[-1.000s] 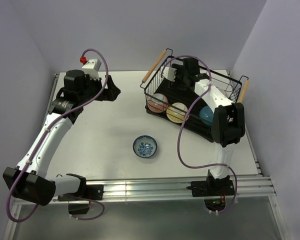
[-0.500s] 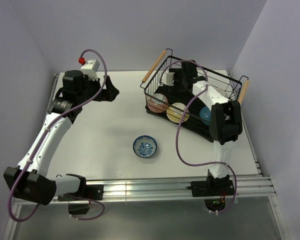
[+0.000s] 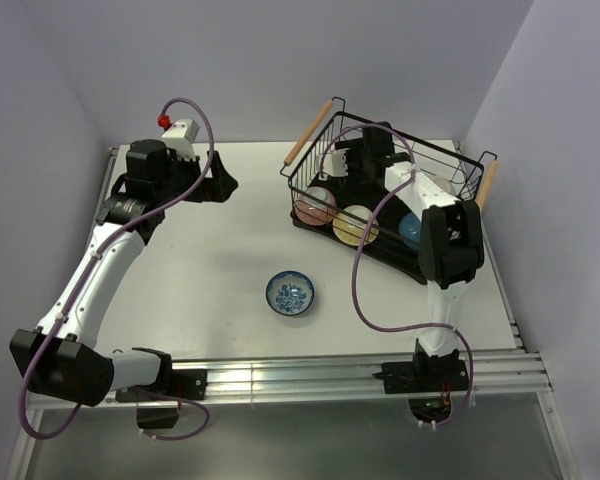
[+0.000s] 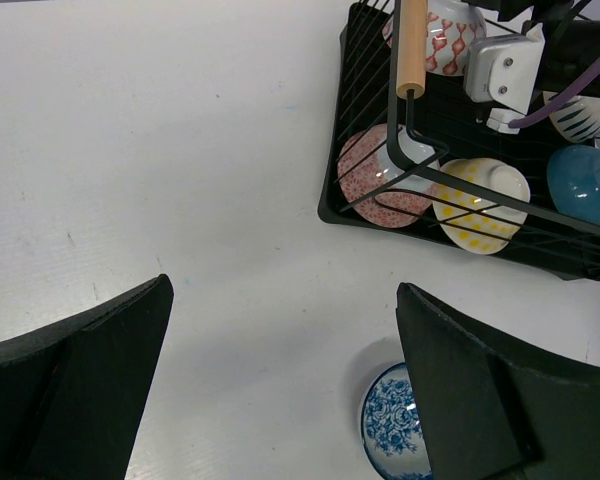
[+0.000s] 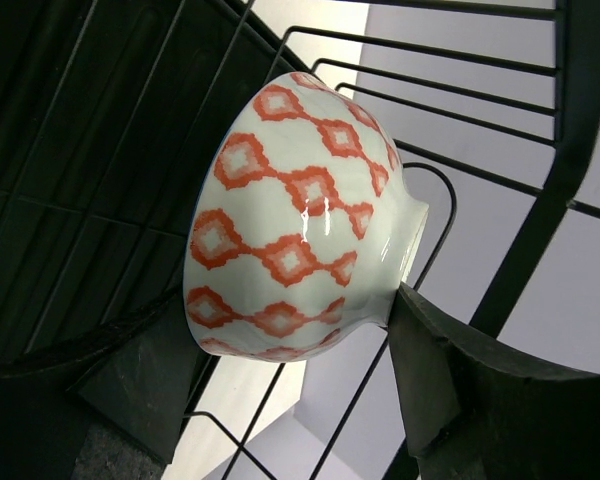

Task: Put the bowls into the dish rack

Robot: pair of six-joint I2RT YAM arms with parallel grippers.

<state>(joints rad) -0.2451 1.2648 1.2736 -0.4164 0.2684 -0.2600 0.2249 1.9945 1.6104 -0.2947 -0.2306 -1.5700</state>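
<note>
The dish rack, a black wire basket with wooden handles, stands at the back right. In it on edge are a pink bowl, a yellow bowl and a blue bowl. My right gripper reaches into the rack's far corner, shut on a white bowl with orange diamonds, one finger at its rim and one at its foot. A blue floral bowl sits on the table, partly behind a finger in the left wrist view. My left gripper hangs open and empty above the table.
A dark-striped white bowl also stands in the rack, behind the right wrist. The rack's wires close around the held bowl. Walls bound the white table at the back and both sides.
The right wrist with the orange-diamond bowl has settled slightly lower and leftward inside the rack. The left arm has barely moved.
</note>
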